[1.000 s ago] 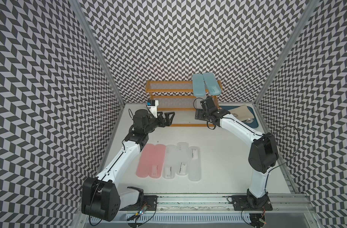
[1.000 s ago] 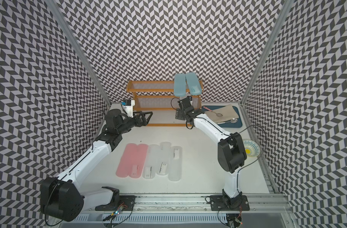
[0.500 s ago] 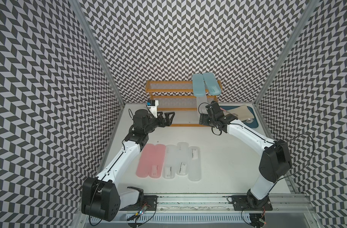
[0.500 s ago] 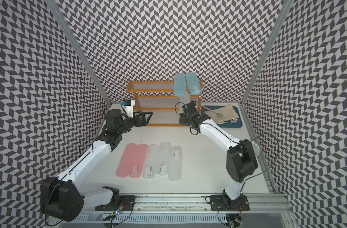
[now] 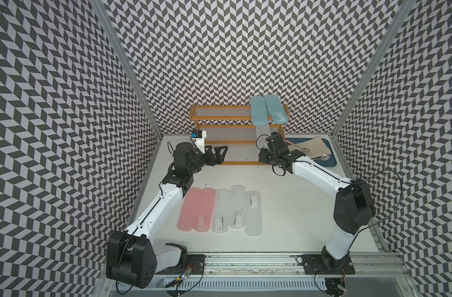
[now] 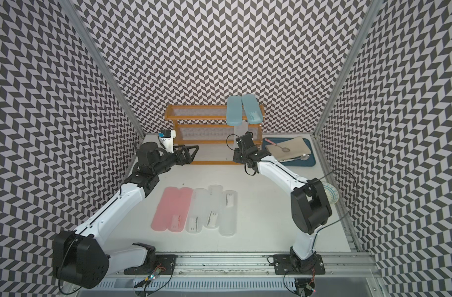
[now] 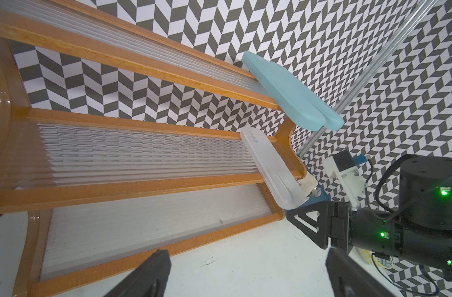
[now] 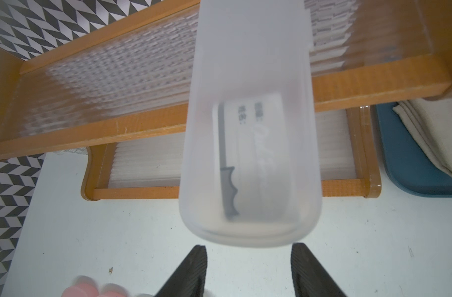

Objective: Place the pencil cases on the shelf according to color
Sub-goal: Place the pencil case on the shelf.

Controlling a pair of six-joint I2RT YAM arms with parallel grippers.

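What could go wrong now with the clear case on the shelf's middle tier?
1. The clear case overhangs the front rail of the shelf, and the right claw sits just off its free end; a small nudge might tip it off.
2. The two blue cases overhang the top tier directly above; the claw, if it rises, could knock them down.

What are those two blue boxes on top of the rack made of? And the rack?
Blue boxes: likely plastic, with a frosted matte look and smooth, rounded moulded ends. Rack: the frame looks like varnished wood, orange-brown with a shine. Its tiers look like clear ribbed plastic or mesh, hard to tell which.
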